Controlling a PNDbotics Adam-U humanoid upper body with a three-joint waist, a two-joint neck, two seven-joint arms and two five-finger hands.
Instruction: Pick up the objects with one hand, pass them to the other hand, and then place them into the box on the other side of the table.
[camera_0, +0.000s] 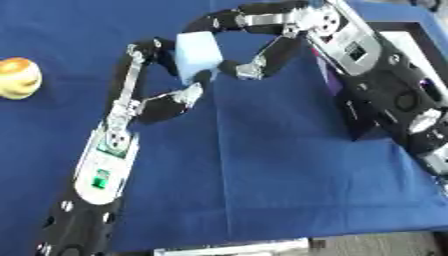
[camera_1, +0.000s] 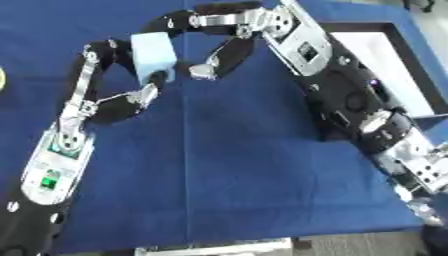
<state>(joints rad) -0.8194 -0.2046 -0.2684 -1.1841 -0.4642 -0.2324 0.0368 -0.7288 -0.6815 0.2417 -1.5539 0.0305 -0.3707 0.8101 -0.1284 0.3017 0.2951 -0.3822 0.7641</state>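
Observation:
A light blue block (camera_0: 198, 52) is held above the blue tablecloth, between both hands. My left hand (camera_0: 133, 98) comes up from the lower left. Its fingers curl against the block's left side and its thumb presses the block's lower edge. From the upper right my right hand (camera_0: 308, 26) reaches in. Its fingers arch over the top of the block and its thumb is still open beside the lower right corner. The black box (camera_1: 353, 26) with a white inside stands at the right edge, partly hidden behind my right arm.
A round yellowish fruit (camera_0: 17, 77) lies on the cloth at the far left. The table's front edge (camera_0: 262, 239) runs along the bottom. My right forearm (camera_0: 394, 100) stretches across the right side in front of the box.

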